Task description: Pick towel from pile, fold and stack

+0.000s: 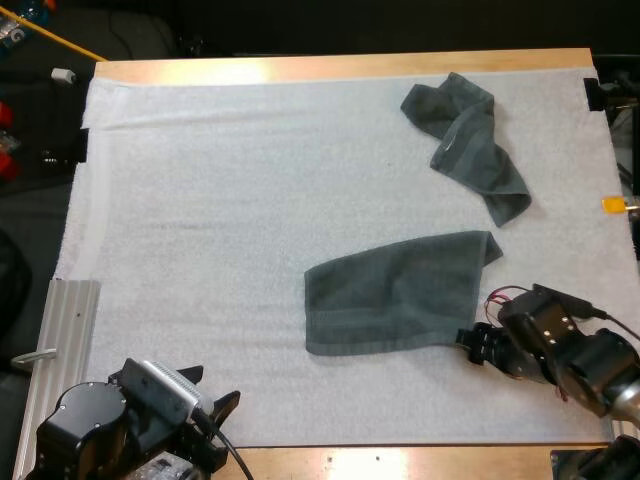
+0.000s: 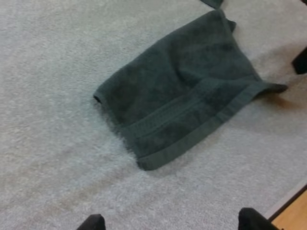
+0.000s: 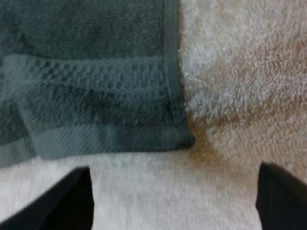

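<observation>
The flat towel (image 1: 395, 295) lies on the white mat (image 1: 200, 200), toward its near right side. Our right gripper (image 3: 175, 191) is low at that towel's near right corner, fingers apart, holding nothing. The crumpled towel (image 1: 465, 140) lies by the mat's far right corner. Our left gripper (image 2: 172, 220) is over the near left corner, fingers apart too.

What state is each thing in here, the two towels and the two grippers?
Flat towel: spread flat on the mat, not held.
Crumpled towel: bunched up at the mat's far right, untouched.
Left gripper: open, clear of the flat towel.
Right gripper: open, at the flat towel's corner.
</observation>
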### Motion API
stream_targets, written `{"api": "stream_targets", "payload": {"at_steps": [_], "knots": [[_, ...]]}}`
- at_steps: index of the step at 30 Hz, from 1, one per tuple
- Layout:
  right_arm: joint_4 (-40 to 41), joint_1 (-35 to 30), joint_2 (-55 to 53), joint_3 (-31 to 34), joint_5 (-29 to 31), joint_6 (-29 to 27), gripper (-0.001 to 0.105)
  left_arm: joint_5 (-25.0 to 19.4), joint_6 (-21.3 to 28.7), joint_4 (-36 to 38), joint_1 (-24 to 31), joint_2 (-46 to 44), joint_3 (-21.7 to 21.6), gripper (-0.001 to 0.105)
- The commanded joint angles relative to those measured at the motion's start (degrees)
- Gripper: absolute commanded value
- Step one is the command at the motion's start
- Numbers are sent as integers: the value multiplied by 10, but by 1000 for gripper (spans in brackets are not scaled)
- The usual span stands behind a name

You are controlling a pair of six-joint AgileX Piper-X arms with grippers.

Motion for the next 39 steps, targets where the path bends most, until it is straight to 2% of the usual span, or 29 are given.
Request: {"api": "stream_targets", "payload": {"at_steps": [1,5,7,11,14,25,27,30,32,33,34,39], "knots": [[-14,-2,8,5,0,16,64,6,-4,-2,-2,1,-1,55],[-50,-2,38,21,0,66,44,9,-4,-2,-2,1,-1,55],[-65,-2,53,26,0,93,42,9,-4,-2,-2,1,-1,55],[-113,-2,78,43,-13,167,42,9,-4,-2,-2,1,-1,55],[-147,-2,93,53,-25,198,42,9,-4,-2,-2,1,-1,55],[-226,-2,131,81,-39,273,39,9,-4,-2,-2,1,-1,55],[-225,-2,135,85,-39,275,35,9,-4,-2,-2,1,-1,55],[-225,-2,135,91,-39,275,22,9,-4,-2,-2,1,-1,55],[-227,-2,135,90,-39,262,7,9,-4,-2,-2,1,-1,55],[-230,-2,135,90,-39,257,3,9,-4,-2,-2,1,-1,55],[-235,-2,135,90,-39,244,0,9,-4,-2,-2,1,-1,55],[-238,-2,135,90,-55,180,0,9,-4,-2,-2,1,-1,55]]}}
